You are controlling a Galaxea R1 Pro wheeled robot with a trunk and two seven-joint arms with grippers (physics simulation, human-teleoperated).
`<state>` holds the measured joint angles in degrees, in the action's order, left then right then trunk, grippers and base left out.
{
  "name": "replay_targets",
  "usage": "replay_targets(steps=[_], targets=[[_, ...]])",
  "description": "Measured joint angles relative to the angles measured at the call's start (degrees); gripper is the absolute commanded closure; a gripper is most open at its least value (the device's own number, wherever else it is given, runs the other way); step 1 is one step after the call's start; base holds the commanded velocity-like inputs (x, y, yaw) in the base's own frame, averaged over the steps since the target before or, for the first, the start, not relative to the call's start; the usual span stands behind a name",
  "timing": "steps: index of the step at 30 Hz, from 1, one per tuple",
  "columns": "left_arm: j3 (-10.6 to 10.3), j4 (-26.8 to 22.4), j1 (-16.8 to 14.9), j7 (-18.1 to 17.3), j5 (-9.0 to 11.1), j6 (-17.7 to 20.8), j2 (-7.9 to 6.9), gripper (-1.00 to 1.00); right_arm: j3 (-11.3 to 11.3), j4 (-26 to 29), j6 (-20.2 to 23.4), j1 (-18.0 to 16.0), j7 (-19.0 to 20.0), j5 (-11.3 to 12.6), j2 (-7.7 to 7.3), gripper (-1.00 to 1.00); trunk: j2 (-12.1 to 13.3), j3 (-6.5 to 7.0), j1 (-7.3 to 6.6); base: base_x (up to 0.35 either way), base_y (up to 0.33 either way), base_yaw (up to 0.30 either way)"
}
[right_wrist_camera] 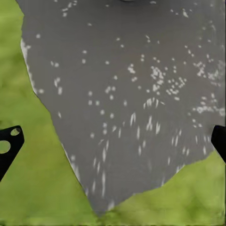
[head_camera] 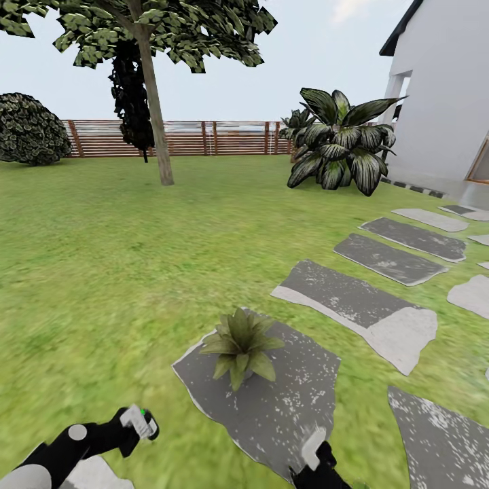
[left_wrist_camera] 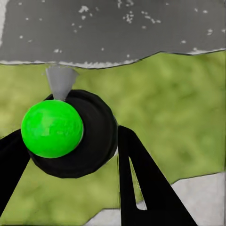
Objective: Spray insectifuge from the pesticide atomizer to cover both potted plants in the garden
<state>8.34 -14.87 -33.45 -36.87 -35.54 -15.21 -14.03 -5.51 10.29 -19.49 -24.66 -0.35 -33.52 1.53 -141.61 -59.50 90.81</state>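
The left gripper is squeezed tight on the spray bottle, low over the grass. The right gripper has its fingers wide apart above a grey stone. A small plant sits on that stone, just ahead

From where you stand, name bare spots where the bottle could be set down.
The front stone is bare right of and below the potted plant; under the right gripper it shows bare. The next stone is bare. The plant crowds the front stone's upper left.
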Motion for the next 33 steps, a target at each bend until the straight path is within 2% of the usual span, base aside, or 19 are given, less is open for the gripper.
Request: replay_targets(steps=[1, 3, 4, 6, 7, 8, 9, 11, 12, 15, 24, 26, 28, 29, 31, 33], targets=[[1.0, 0.1, 0.0, 0.1, 0.1, 0.3, 0.09, 1.00, 2.0, -1.4, 0.0, 0.0, -2.0, 0.2, -0.08, -1.00, 0.0, 0.00, 0.00, 0.000, 0.000, 0.000], [3.1, 0.1, 0.0, 0.1, 0.6, 3.4, 0.38, 1.00, 6.1, -3.3, -0.1, 0.1, -7.3, 0.8, -0.19, -1.00, 0.0, 0.00, 0.00, 0.000, 0.000, 0.000], [3.7, -0.2, 0.0, 0.1, 0.7, 6.7, 0.47, 1.00, 8.5, -3.9, 0.0, 0.2, -10.5, 0.9, -0.22, -1.00, 0.0, 0.00, 0.00, 0.000, 0.000, 0.000], [4.2, -0.5, 0.0, 0.0, 0.9, 11.6, 0.56, 1.00, 12.0, -4.8, 0.0, 0.3, -14.3, 0.9, -0.23, -1.00, 0.0, 0.00, 0.00, 0.000, 0.000, 0.000], [4.2, -0.6, -0.1, 0.1, 1.0, 13.6, 0.63, 1.00, 15.2, -5.3, 0.0, 0.4, -16.8, 0.9, -0.24, -1.00, 0.0, 0.00, 0.00, 0.000, 0.000, 0.000], [4.3, -0.6, -0.2, 0.2, 0.8, 16.2, 0.96, 1.00, 17.3, -5.5, 0.0, 0.4, -18.3, 0.9, -0.24, -1.00, 0.0, 0.00, 0.00, 0.000, 0.000, 0.000], [4.3, -0.6, -0.4, 0.3, 0.5, 19.6, 1.71, 1.00, 23.1, -5.7, 0.0, 0.4, -20.8, 0.9, -0.24, -1.00, 0.0, 0.00, 0.00, 0.000, 0.000, 0.000], [4.3, -0.8, -0.6, 0.2, 0.5, 23.3, 2.14, 1.00, 27.9, -5.7, 0.0, 0.4, -21.6, 0.8, -0.24, -1.00, 0.0, 0.00, 0.00, 0.000, 0.000, 0.000], [4.3, -1.1, -0.7, 0.2, 0.5, 25.1, 2.26, 1.00, 29.2, -5.8, 0.0, 0.4, -21.7, 0.7, -0.24, -1.00, 0.0, 0.00, 0.00, 0.000, 0.000, 0.000], [3.9, -1.6, -0.6, 0.1, 0.1, 27.1, 2.45, 1.00, 30.5, -5.8, 0.0, 0.4, -21.9, 0.7, -0.24, -1.00, 0.0, 0.00, 0.00, 0.000, 0.000, 0.000], [3.2, -1.7, -0.7, -0.3, 0.0, 27.9, 2.61, 1.00, 30.7, -5.8, -0.1, 0.4, -21.9, 0.8, -0.09, -1.00, 0.0, 0.01, 0.00, 0.000, 0.000, 0.000], [2.9, -2.1, -1.0, -0.6, 0.0, 30.4, 3.02, 1.00, 30.7, -5.9, -0.1, 0.4, -21.9, 0.8, -0.02, -1.00, 0.0, 0.01, 0.00, 0.000, 0.000, 0.000], [2.5, -3.7, -2.0, -1.9, 0.1, 36.9, 4.14, 1.00, 30.7, -6.0, 0.0, 0.4, -21.9, 0.8, -0.02, -1.00, 0.0, 0.01, 0.00, 0.000, 0.000, 0.000], [1.3, -4.8, -2.6, -3.4, -0.2, 39.4, 4.52, 1.00, 30.8, -5.9, 0.0, 0.4, -22.0, 0.8, -0.11, -1.00, 0.0, 0.01, 0.00, 0.000, 0.000, 0.000], [-2.7, -7.5, -3.9, -7.9, -1.0, 42.5, 4.99, 1.00, 31.7, -5.8, 0.0, 0.4, -22.2, 0.9, -1.01, -1.00, 0.0, 0.01, 0.00, 0.000, 0.000, 0.000], [-5.8, -10.3, -5.0, -11.8, -1.6, 48.0, 5.29, 1.00, 34.5, -5.7, 0.0, 0.5, -22.2, 1.0, -1.99, -1.00, 0.0, 0.01, 0.00, 0.000, 0.000, 0.000]])
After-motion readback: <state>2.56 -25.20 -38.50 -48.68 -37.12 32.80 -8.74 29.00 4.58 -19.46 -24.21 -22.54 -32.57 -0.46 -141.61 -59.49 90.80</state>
